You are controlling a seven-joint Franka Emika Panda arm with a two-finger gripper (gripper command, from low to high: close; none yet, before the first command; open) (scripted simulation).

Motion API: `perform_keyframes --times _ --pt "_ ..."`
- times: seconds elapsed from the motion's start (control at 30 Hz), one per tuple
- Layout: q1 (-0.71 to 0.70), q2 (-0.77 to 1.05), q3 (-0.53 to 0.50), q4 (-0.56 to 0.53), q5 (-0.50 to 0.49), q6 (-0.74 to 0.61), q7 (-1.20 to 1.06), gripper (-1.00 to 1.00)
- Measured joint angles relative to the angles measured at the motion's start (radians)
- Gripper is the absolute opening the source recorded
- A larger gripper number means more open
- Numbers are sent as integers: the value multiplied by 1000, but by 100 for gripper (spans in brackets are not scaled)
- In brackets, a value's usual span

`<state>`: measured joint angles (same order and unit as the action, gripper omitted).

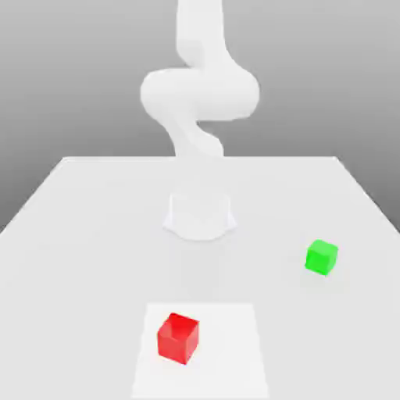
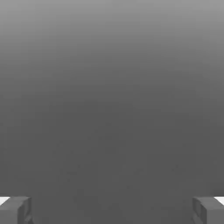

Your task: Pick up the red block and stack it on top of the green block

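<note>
Red block (image 1: 178,337), one — green block (image 1: 321,257), one — well apart on table (image 1: 94,234).

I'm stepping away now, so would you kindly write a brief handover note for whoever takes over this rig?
Gripper: open, holding nothing, fingers spread wide with only grey background between them.
Red block: on the table, on a lighter square patch near the front edge, untouched.
Green block: on the table, further back and toward the exterior view's right, apart from the red one.
Done: nothing yet.
Left: grasp the red block, lift it, set it on the green block.
</note>
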<state>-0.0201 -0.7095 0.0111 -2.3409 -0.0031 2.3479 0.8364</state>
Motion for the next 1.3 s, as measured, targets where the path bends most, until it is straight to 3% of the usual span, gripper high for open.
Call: perform_keyframes --times 0.67,0.87,0.9,1.13,1.3 --pt "-99 732 22 -330 -11 387 284 0" --pt "-90 949 10 -325 -17 558 306 0" --pt "-87 981 7 -320 -19 585 308 -100" --pt "-88 987 8 -320 -23 591 311 -100" --pt "-97 831 20 -343 -8 458 300 -100"
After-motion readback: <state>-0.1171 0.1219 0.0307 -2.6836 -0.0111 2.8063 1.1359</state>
